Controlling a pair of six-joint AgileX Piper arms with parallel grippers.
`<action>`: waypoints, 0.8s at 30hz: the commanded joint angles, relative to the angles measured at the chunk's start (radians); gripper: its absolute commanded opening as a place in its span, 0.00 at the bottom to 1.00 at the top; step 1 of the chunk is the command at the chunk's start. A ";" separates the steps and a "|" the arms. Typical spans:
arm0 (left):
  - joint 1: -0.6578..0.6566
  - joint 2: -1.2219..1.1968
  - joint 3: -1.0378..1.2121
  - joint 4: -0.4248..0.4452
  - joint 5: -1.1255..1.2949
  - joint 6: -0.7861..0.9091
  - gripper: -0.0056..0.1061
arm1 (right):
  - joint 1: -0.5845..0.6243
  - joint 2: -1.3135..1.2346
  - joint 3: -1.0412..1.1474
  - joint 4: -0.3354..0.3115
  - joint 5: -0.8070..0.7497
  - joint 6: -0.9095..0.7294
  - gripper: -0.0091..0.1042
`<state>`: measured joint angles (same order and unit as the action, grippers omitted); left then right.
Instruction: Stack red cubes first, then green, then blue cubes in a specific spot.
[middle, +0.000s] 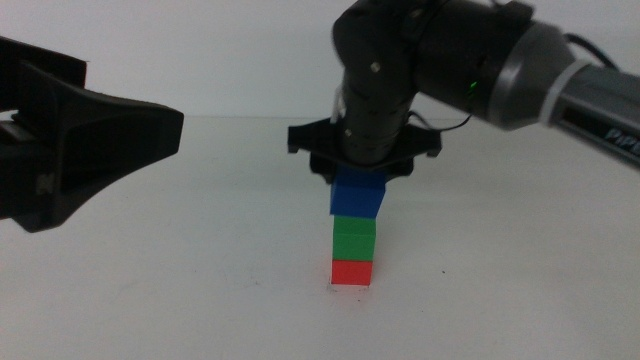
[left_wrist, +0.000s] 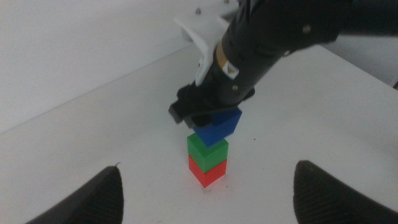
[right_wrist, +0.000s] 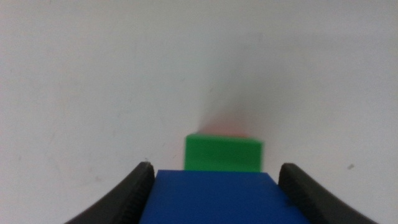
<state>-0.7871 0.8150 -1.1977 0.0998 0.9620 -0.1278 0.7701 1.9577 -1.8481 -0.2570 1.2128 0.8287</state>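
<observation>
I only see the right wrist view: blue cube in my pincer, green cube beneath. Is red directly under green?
Observer: Yes, the red cube sits on the table, directly under the green cube.
Operator: Blue square on green?
Observer: No. In the left wrist view the blue cube, gripped by the right pincer, looks twisted and overhangs green.
Operator: Left arm?
Observer: The left pincer is open, off to the stack's left.

A: Light is bright, even and diffuse; the white worktop (middle: 200, 290) looks washed out, with only faint shadow beneath the right pincer (middle: 362, 170).

B: Soft focus throughout. The green cube (right_wrist: 222, 154) beyond the pincer blurs.
</observation>
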 joint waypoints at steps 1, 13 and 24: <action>-0.001 -0.003 -0.002 0.005 -0.010 0.000 0.89 | 0.010 0.010 0.005 -0.017 0.008 0.031 0.25; -0.001 -0.003 -0.002 0.005 -0.010 -0.002 0.89 | 0.007 0.070 0.005 -0.060 0.008 0.037 0.25; -0.001 -0.003 -0.002 0.008 -0.010 -0.002 0.89 | 0.007 0.105 0.005 -0.063 0.008 0.035 0.26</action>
<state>-0.7871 0.8150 -1.1977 0.1024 0.9620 -0.1278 0.7779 2.0601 -1.8459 -0.3029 1.2148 0.8618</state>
